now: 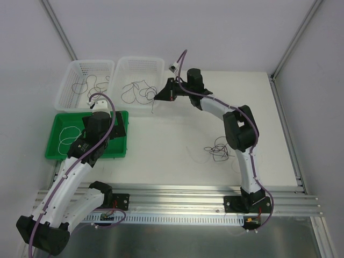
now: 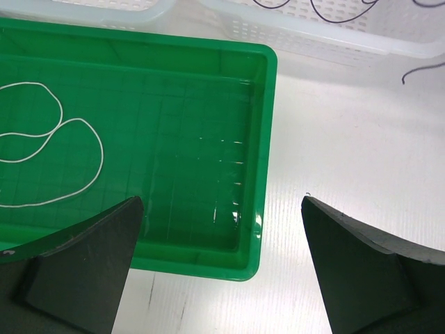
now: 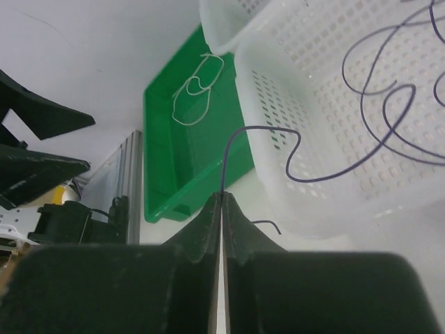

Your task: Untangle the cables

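Note:
My right gripper (image 1: pixel 159 97) (image 3: pixel 222 196) is shut on a thin dark purple cable (image 3: pixel 263 127). It holds the cable at the front edge of the right white basket (image 1: pixel 141 58). The cable rises from the fingertips and curls over the basket wall (image 3: pixel 278 111) to more purple loops inside. A small tangle of dark and brownish cables (image 1: pixel 217 149) lies on the table by the right arm. A white cable (image 1: pixel 67 135) (image 2: pixel 52 139) lies looped in the green tray (image 1: pixel 91 114). My left gripper (image 1: pixel 119 129) (image 2: pixel 221 202) is open and empty above the tray's right side.
A second white basket (image 1: pixel 70 72) at the back left holds a dark cable. The green tray's rim (image 2: pixel 268 139) sits close against both baskets. Aluminium rails run along the near table edge (image 1: pixel 177 193). Frame posts stand at the back corners.

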Robot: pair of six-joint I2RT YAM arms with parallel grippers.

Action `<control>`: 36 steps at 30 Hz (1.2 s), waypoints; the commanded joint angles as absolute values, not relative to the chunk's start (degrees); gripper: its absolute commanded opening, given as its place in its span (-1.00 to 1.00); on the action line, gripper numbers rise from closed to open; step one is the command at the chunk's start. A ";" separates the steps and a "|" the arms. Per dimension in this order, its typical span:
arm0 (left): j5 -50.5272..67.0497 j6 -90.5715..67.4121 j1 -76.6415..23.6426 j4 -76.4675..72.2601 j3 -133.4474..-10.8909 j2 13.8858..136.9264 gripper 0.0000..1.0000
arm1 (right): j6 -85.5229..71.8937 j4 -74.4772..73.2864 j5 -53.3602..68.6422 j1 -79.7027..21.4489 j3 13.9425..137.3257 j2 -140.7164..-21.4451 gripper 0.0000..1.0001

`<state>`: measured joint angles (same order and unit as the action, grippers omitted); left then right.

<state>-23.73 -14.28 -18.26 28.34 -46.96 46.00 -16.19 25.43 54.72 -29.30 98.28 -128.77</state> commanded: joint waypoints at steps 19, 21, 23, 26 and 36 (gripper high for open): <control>-21.53 -13.89 -17.40 27.07 -46.41 44.82 0.98 | -25.14 33.23 35.77 -30.76 114.71 -136.06 0.21; -21.53 -13.89 -17.40 27.07 -46.32 44.74 0.98 | -23.30 32.52 35.77 -30.76 112.78 -134.57 0.35; -21.36 -13.97 -17.40 27.07 -46.23 44.65 0.98 | -21.63 31.12 35.60 -30.76 110.92 -132.37 0.45; -21.27 -13.98 -17.40 27.07 -46.23 44.65 0.98 | -18.03 24.72 35.07 -30.76 112.58 -131.05 0.51; -21.80 -13.89 -17.31 27.07 -45.97 43.95 0.98 | -10.02 10.89 32.81 -32.08 109.13 -124.58 0.55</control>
